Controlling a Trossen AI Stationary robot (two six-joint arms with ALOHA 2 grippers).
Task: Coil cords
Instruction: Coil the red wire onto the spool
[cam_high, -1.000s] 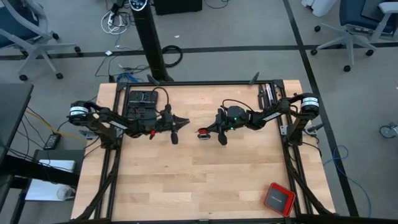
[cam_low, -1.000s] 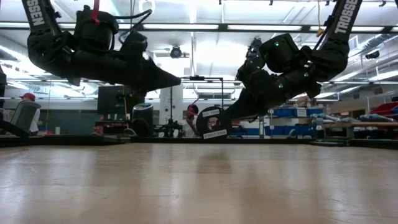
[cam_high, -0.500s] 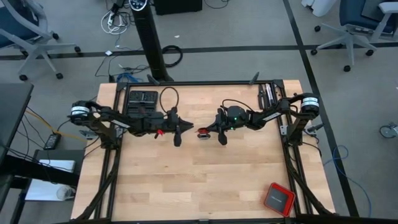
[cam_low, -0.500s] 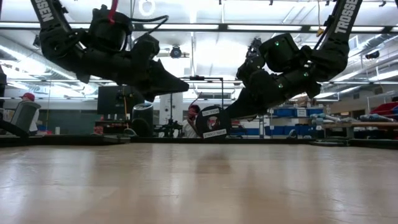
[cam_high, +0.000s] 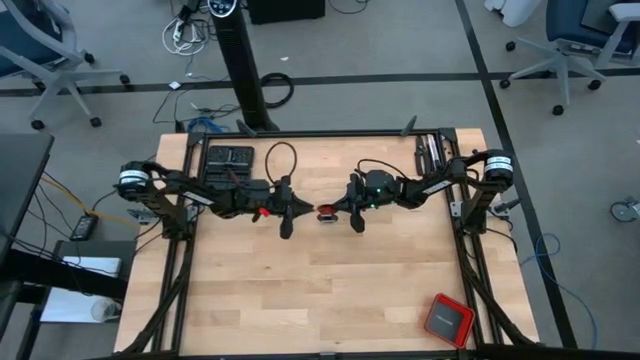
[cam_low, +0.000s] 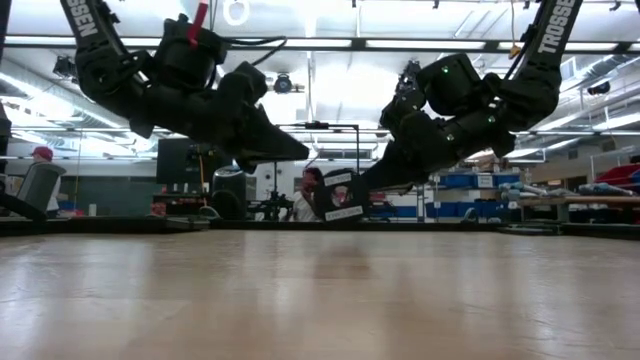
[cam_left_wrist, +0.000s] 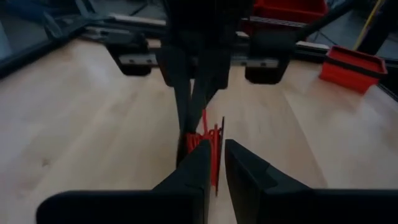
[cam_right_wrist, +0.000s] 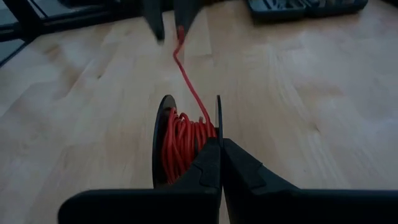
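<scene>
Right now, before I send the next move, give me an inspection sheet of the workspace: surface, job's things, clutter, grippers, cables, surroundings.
Surface: wooden table, mostly bare.
Job's things: thin red cord wound on a small spool held above mid-table; one strand runs from it to the left gripper.
Clutter: red square box at the table's near right corner; black case at the far left edge.
Grippers: right gripper shut on the spool's flange; left gripper narrowly parted around the red cord, facing the right one.
Cables: black arm cable loops above the left wrist; loose cables lie on the floor.
Surroundings: office chairs; a person beyond the table.
</scene>
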